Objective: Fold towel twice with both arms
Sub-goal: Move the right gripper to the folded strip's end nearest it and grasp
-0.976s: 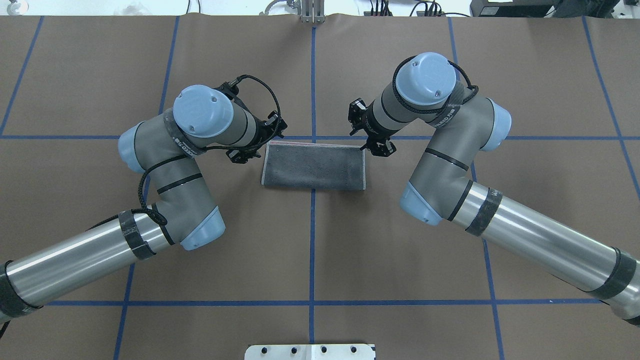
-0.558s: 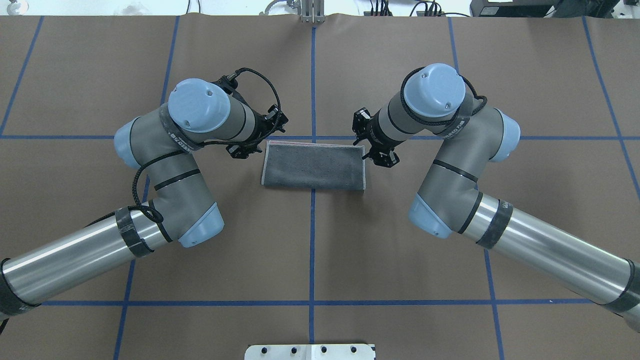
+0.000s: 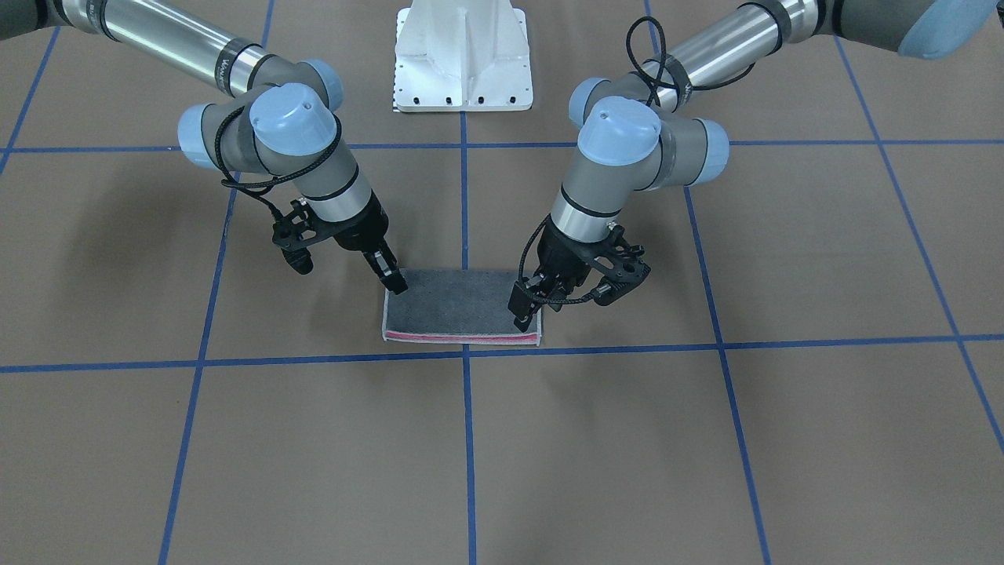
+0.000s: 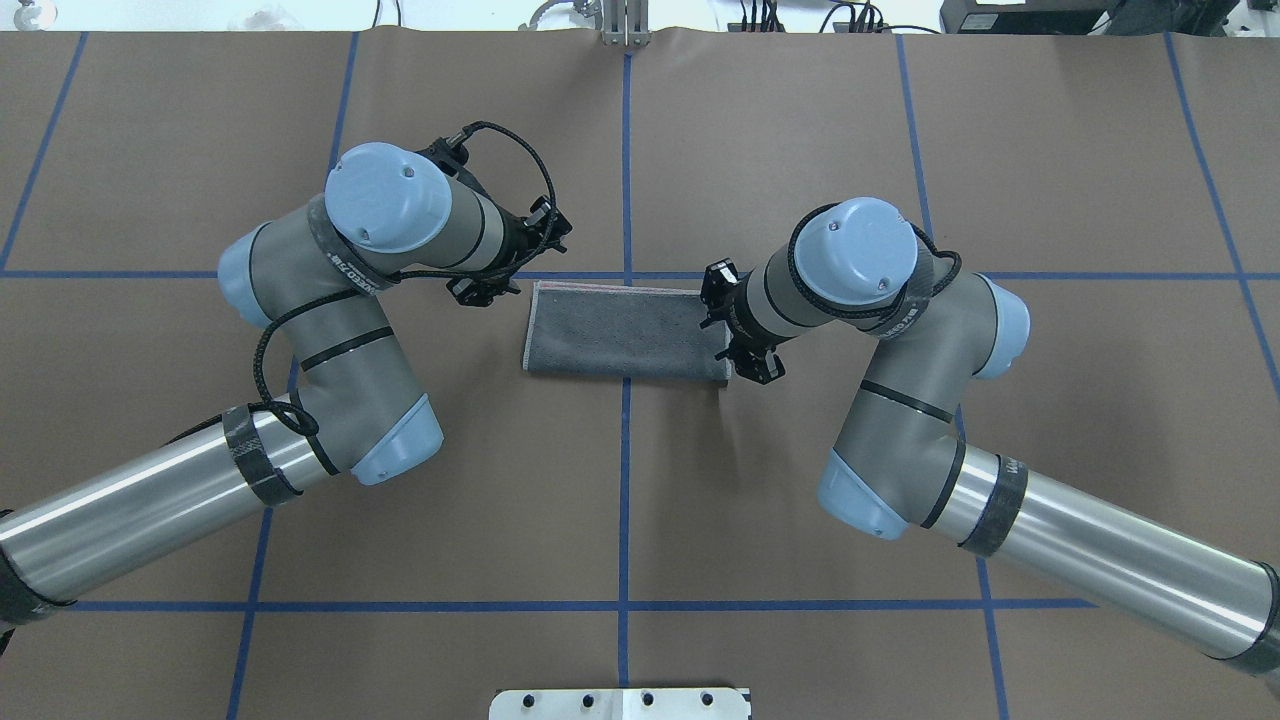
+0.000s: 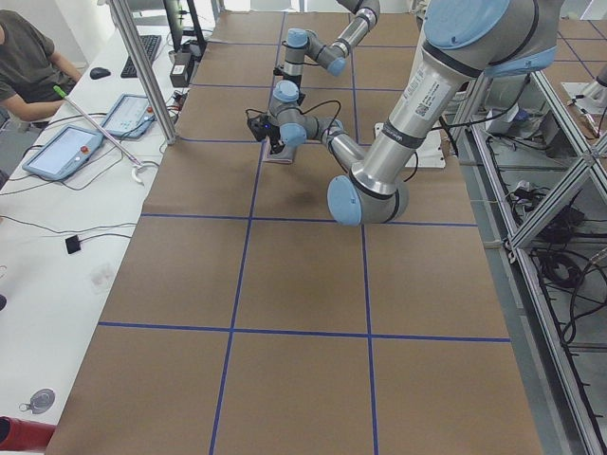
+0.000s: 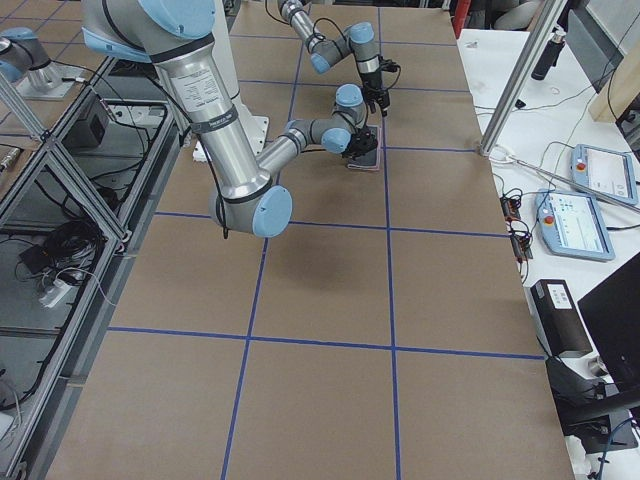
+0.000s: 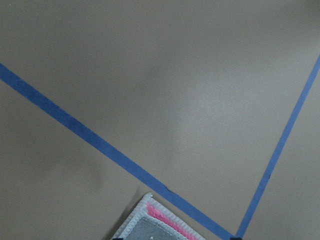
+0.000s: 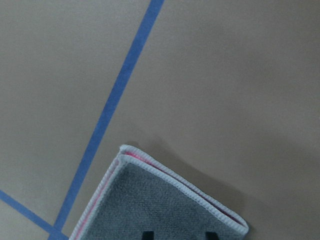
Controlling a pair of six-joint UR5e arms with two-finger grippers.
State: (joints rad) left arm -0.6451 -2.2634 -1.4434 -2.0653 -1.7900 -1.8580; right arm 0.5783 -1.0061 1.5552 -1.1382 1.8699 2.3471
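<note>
Towel point(image 4: 620, 332) on the table point(image 4: 800, 500), left end effector point(image 3: 524, 311) at its left end, right end effector point(image 3: 396, 281) at its right

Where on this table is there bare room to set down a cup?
Widest bare patch: the table on the far side of the towel from the white pedestal. It is also bare between the towel and the pedestal. It is crowded at the towel's short ends, where the left pincer and right pincer sit.
</note>
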